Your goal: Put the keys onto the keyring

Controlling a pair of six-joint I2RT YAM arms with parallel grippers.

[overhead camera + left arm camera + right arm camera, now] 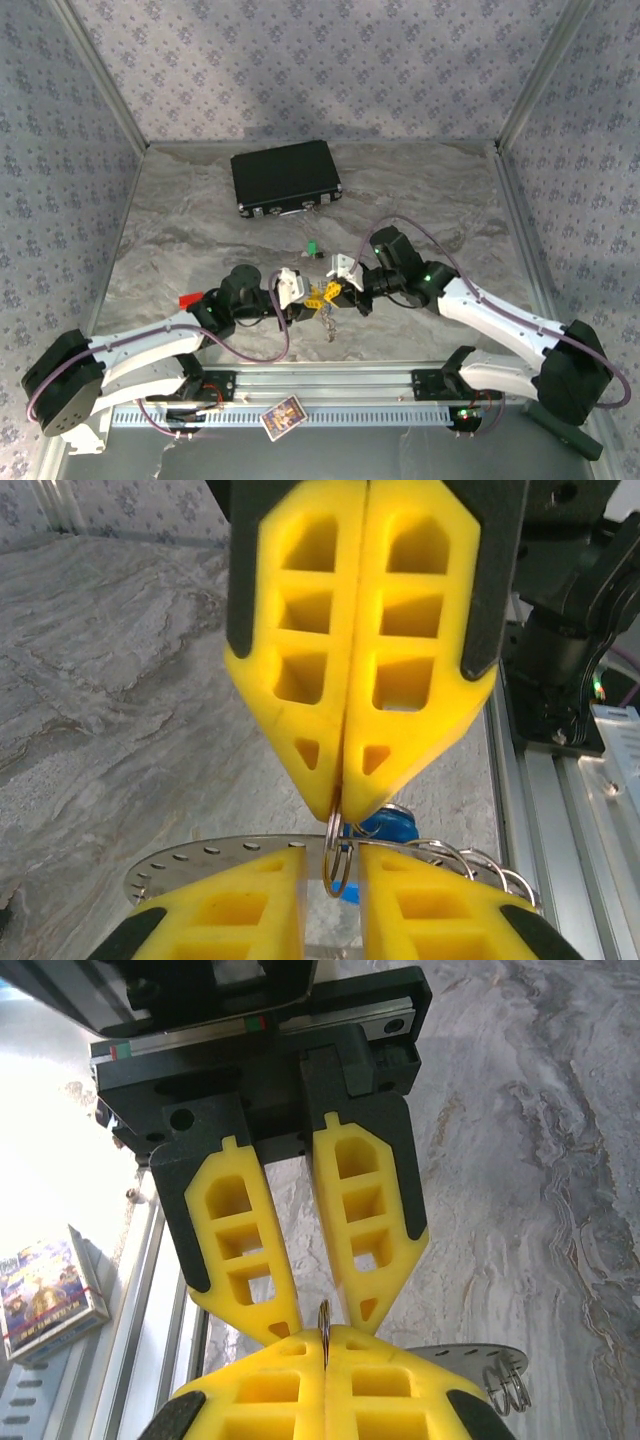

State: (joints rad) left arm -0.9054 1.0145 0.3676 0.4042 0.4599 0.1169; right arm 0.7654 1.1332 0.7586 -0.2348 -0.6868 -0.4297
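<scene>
- While the right gripper (325, 1340) is clenched on a split ring (336, 865) of the keyring (200, 860), the left gripper (333, 872) sits parted around it.
- Blue key (392, 823) just beside that ring; green key (313, 248) on tabletop (180, 220).
- Hold ring rigid, thread slowly.

The green-headed key (313, 249) lies flat on the worktop (200, 220). The blue-headed key (385, 825) sits just behind the silvery keyring (338, 858), which is held up off the worktop.
</scene>
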